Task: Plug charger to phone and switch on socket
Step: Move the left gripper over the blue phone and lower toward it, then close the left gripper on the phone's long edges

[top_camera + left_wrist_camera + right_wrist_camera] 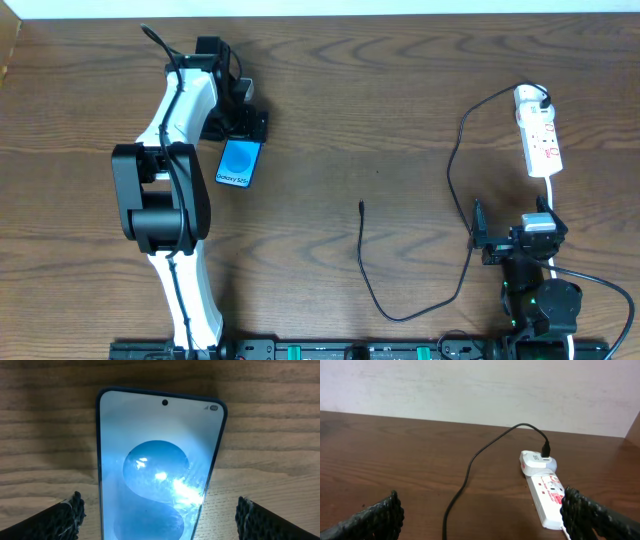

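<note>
On the wooden table [350,100], left side, the phone [239,162] lay flat, screen up & lit blue, "Galaxy" lettering at the end nearer the robot's base. L gripper [160,517] sat low at the phone's far end. In the left wrist view its fingers [70,515] were spread wide, one each side of the phone w/ bare wood between pad and phone edge, so nothing was gripped.

Over on the right, the socket [538,130], a white strip w/ red markings, lay near the far edge, and its white cord [550,190] ran back toward the R arm. A white adapter [527,96] sat at the strip's far end w/ the charger [452,180] plugged into it. The thin black cable looped down past the R arm, curved near the front edge, then rose to mid-table. Its plug tip [361,208] lay loose on the wood, well apart from the phone.

R gripper [480,515] was just short of the socket's near end, facing it, fingers wide & holding nothing. Switch position: couldn't tell.
</note>
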You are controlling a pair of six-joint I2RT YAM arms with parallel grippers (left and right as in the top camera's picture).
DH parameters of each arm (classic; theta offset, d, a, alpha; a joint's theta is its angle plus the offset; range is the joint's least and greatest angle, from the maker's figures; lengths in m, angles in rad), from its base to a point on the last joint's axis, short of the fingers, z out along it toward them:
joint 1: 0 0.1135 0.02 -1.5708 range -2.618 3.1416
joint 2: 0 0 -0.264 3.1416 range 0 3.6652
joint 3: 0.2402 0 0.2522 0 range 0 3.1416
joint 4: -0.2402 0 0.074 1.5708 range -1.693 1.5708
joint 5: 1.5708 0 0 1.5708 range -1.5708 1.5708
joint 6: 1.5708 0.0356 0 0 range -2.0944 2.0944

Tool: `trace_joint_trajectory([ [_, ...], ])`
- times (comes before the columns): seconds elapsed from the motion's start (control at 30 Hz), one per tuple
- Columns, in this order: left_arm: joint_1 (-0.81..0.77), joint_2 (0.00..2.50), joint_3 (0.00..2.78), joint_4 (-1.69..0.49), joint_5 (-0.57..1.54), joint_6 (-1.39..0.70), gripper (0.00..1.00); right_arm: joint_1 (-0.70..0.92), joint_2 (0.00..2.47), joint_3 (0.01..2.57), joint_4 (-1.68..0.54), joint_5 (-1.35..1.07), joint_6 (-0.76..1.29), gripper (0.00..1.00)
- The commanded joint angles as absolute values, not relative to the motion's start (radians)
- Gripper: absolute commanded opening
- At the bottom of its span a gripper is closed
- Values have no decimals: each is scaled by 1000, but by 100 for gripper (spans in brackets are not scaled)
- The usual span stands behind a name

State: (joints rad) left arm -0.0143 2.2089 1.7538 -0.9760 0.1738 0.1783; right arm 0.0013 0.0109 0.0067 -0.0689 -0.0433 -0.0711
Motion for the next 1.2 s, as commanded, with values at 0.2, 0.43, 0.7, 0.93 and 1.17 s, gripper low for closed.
trace_joint_trajectory([
  [0.2, -13, 2217, 1701, -945, 159, 183, 98, 8, 5, 6, -73, -36, -84, 99],
  [0.43, -13, 2217, 1692, -929, 117, 182, 98, 8, 5, 6, -73, -36, -84, 99],
  [0.7, -13, 2217, 1686, -908, 96, 183, 98, 8, 5, 6, -73, -35, -84, 99],
  [0.93, -13, 2217, 1664, -902, 96, 183, 98, 8, 5, 6, -73, -36, -84, 99],
  [1.17, -13, 2217, 1606, -871, 96, 183, 98, 8, 5, 6, -73, -35, -84, 99],
])
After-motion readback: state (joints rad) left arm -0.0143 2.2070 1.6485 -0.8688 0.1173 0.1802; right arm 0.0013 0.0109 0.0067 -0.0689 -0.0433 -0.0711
